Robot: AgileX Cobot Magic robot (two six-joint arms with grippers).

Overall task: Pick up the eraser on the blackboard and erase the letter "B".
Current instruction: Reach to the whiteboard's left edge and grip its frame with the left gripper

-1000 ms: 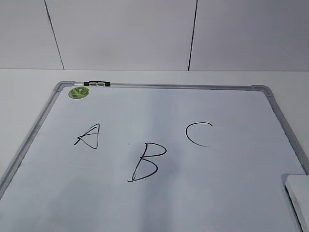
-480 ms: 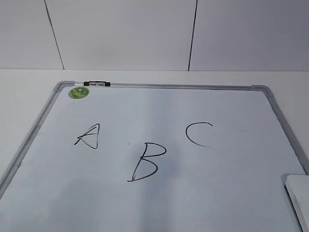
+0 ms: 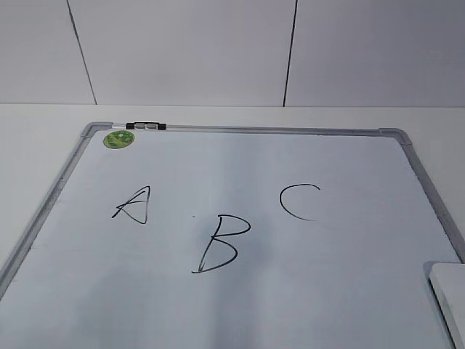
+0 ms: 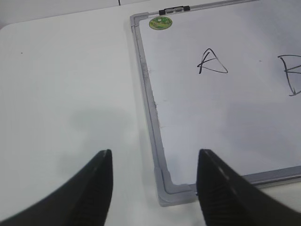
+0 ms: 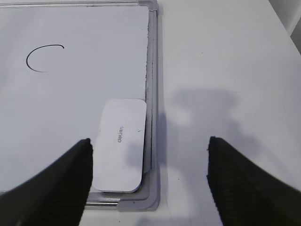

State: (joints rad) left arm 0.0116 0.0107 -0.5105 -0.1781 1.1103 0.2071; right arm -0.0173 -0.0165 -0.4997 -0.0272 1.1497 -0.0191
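The blackboard (image 3: 247, 131) lies flat on the table, with a black "A" (image 3: 133, 205), the letter "B" (image 3: 220, 243) and a "C" (image 3: 299, 201) drawn on it. The white eraser (image 3: 449, 298) lies on its near right corner. In the right wrist view the eraser (image 5: 119, 145) is below my open, empty right gripper (image 5: 149, 141), close to its left finger, with the "C" (image 5: 43, 58) beyond. My left gripper (image 4: 155, 153) is open and empty over the board's near left corner (image 4: 171, 190). The "A" (image 4: 211, 62) and part of the "B" (image 4: 292, 75) show there. Neither gripper shows in the exterior view.
A round green sticker (image 3: 118, 139) and a black-and-silver clip (image 3: 145, 126) sit at the board's far left corner. White table (image 4: 66, 84) surrounds the board. A white panelled wall (image 3: 189, 51) stands behind.
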